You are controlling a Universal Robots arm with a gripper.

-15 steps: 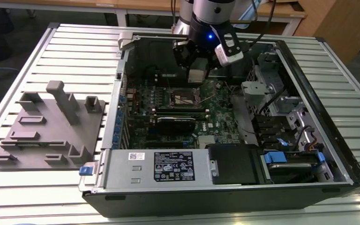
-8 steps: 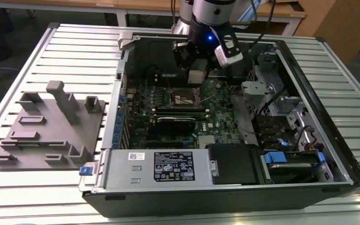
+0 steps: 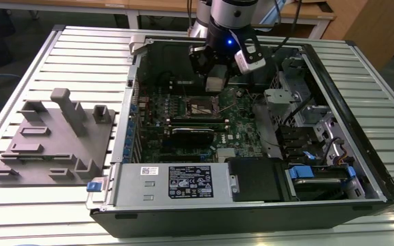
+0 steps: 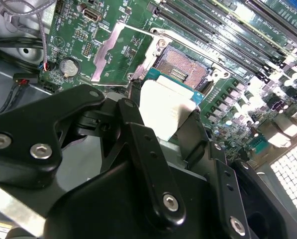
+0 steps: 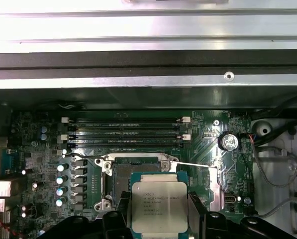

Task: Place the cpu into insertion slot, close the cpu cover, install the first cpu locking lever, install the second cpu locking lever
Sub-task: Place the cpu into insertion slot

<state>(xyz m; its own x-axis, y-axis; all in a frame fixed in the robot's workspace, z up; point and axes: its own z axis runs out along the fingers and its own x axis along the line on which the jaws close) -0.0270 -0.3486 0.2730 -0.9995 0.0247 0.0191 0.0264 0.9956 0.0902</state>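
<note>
At the exterior view's left a grey fixture [image 3: 53, 138] lay on the slatted table [image 3: 80, 51], and beside it stood the open case [image 3: 252, 218] with its green board [image 3: 183, 141] facing up. Over the board the gripper [image 3: 214, 84] hung with its fingers clamped on two opposite edges of the cpu [image 5: 159, 206], holding it above the slot [image 5: 136, 169] and not yet seated. In the second wrist view the cover [image 4: 104, 55] lay tipped open beside the slot, whose dark centre was bare, and at the exterior view's right sat a blue-tabbed drive [image 3: 318, 174].
</note>
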